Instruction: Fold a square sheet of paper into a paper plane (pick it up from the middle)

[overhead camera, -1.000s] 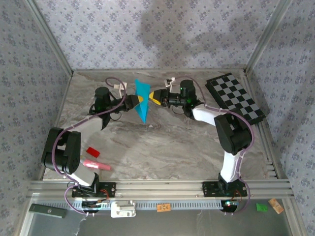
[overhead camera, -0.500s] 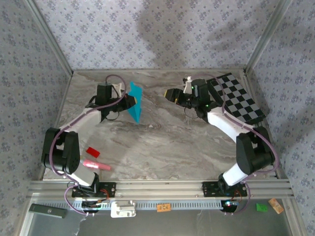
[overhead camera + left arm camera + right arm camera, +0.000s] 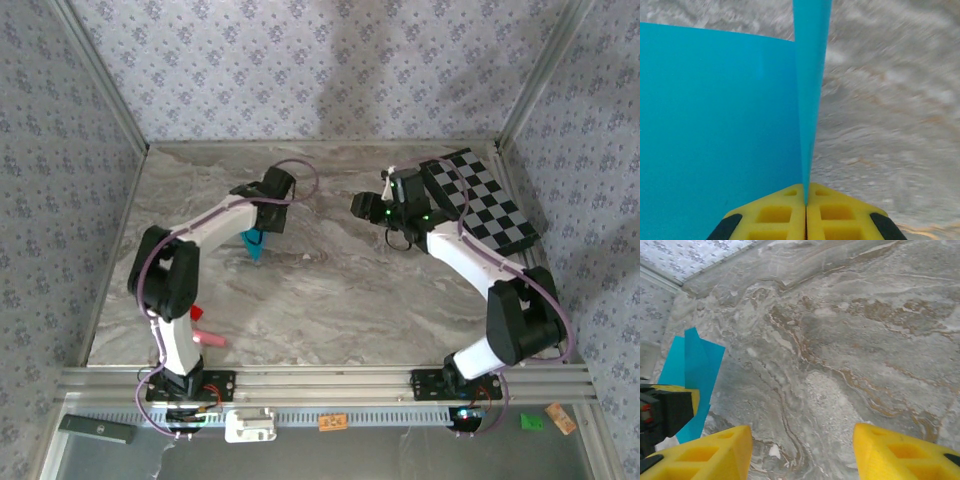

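L gripper (image 3: 806, 199) clamped tight on the cyan paper plane (image 3: 715, 125); yellow pads meet on its fold, one flap edge-on straight ahead, the other spreading wide to the left in wrist cam; top view: plane hangs under L wrist, mid-left of the marble table (image 3: 330, 290); R gripper (image 3: 802, 445) jaws apart w/ nothing between, over bare marble beside the checkered board (image 3: 480, 200), well apart from the plane.
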{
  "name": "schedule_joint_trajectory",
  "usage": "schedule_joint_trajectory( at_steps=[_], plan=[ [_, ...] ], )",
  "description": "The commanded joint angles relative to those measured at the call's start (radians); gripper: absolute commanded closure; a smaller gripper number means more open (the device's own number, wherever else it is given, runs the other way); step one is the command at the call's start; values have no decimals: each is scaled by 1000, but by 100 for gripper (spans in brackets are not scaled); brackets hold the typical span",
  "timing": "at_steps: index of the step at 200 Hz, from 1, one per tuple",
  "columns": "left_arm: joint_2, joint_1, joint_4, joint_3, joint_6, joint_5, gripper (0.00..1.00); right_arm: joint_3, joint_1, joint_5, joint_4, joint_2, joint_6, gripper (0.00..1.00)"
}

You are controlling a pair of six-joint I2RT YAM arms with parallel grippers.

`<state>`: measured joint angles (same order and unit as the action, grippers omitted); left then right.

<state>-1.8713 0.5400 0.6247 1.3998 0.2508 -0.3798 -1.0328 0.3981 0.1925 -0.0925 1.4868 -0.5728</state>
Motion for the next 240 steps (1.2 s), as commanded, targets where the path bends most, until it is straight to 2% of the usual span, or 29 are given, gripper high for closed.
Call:
schedule_joint_trajectory(
  at_steps=[1,19,67,135,200,240],
  plan=[
    [-71,35,128,62,-35,-209,93,19,-11,-53,-34,-44,20,43],
    [-129,57,145,92,-30,-251,93,27,-18,-58,-42,-51,15,43],
    [-230,97,157,143,-20,-276,92,37,-32,-55,-50,-51,4,43],
    [-261,115,165,164,35,-197,79,24,-37,-30,-49,-17,-10,43],
    [-226,115,171,186,120,-23,70,4,-36,-18,-50,8,-15,43],
    [-180,115,155,189,197,160,64,0,-38,-17,-50,11,-21,43]
  ],
)
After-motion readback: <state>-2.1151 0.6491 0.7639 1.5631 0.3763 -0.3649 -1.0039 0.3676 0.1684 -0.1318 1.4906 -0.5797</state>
